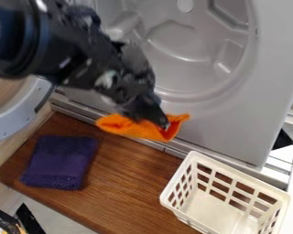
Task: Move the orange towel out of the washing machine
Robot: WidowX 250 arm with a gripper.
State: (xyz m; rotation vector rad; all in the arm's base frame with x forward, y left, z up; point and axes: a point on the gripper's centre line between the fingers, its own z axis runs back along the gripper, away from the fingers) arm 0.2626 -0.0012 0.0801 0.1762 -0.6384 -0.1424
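Our gripper clamped on orange towel: cloth right at its tips, long axis crosswise, outside washing machine, near wooden board's machine-side edge. We likely need only lower.

no readable txt, labels, brands, nos. or signs on washing machine, basket, etc.

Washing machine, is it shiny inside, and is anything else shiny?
Camera view: pale glare streaks inside the washing machine, and small white glints on the black arm; the purple cloth shows no glare.
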